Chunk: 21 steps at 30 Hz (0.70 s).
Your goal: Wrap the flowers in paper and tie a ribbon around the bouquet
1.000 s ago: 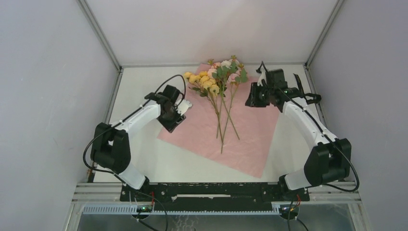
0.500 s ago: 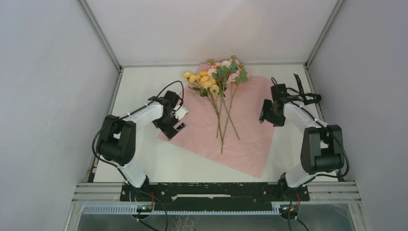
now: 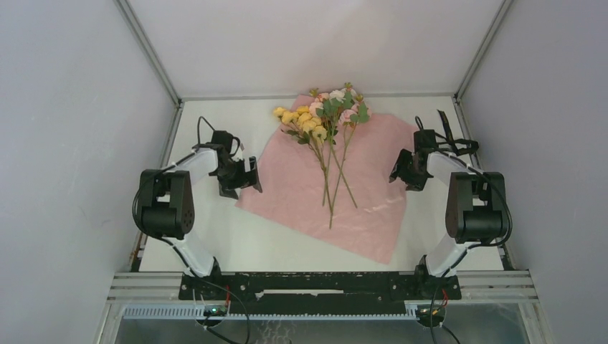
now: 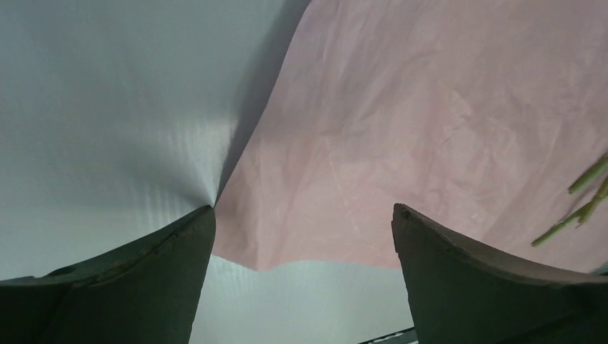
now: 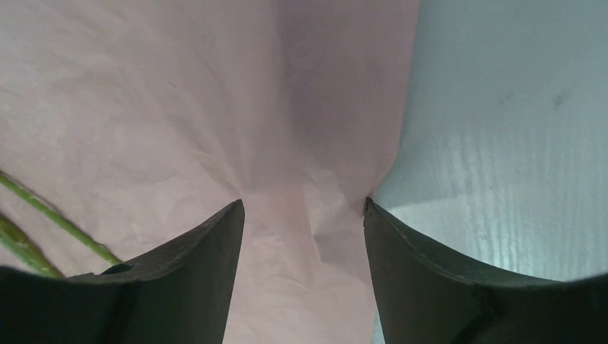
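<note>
The paper [image 3: 358, 208] lies flat, pink face up, in the middle of the table. The flowers [image 3: 321, 118] rest on it, blooms at the far end and thin green stems [image 3: 331, 193] pointing toward me. My left gripper [image 3: 252, 176] is low at the sheet's left corner, open, and the paper's corner [image 4: 287, 236] shows between its fingers [image 4: 179, 272]. My right gripper [image 3: 399, 170] sits open over the sheet's right edge [image 5: 315, 236], which is slightly creased there. Nothing is held. The black ribbon [image 3: 443, 122] lies by the right wall, behind the right arm.
White walls and metal frame posts close in the table on the left, back and right. Bare white table [image 3: 215, 236] shows beside the sheet's left corner and along the near edge. Green stem ends [image 4: 573, 215] reach into the right of the left wrist view.
Both grippers have opened. The left one came down to the paper's left corner. The right one came down and toward me to the paper's right edge.
</note>
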{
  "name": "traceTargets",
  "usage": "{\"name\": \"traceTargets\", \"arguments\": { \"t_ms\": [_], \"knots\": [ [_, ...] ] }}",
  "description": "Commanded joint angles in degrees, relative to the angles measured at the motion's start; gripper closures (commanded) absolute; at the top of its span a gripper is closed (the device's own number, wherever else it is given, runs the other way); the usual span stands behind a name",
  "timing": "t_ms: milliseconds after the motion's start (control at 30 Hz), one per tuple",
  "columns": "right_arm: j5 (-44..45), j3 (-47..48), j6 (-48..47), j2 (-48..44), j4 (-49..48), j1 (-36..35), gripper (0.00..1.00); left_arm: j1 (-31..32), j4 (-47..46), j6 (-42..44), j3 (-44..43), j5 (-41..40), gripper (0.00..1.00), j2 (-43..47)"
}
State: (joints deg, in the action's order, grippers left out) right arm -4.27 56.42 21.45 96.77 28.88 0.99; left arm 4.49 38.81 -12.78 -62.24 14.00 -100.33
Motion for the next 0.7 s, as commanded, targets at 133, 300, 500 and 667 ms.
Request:
{"name": "traceTargets", "arguments": {
  "t_ms": [133, 300, 500, 667],
  "knots": [
    [-10.8, -2.7, 2.4, 1.0, -2.4, -5.5, 0.31, 0.8, -4.9, -12.4, 4.0, 7.1, 0.04, -3.8],
    [-13.1, -2.8, 3.6, 0.1, -3.0, -9.2, 0.32, 1.0, -6.3, -12.6, 2.8, 14.6, 0.14, -3.3],
    [-12.9, -2.8, 3.8, -0.6, -2.2, -11.8, 0.32, 0.7, -6.4, -10.2, 1.4, 14.5, 0.66, 1.8],
    [-14.5, -2.7, 2.2, -3.9, -0.7, -15.1, 0.33, -2.8, -4.4, -7.1, -0.3, 11.0, 0.94, 3.7]
  ]
}}
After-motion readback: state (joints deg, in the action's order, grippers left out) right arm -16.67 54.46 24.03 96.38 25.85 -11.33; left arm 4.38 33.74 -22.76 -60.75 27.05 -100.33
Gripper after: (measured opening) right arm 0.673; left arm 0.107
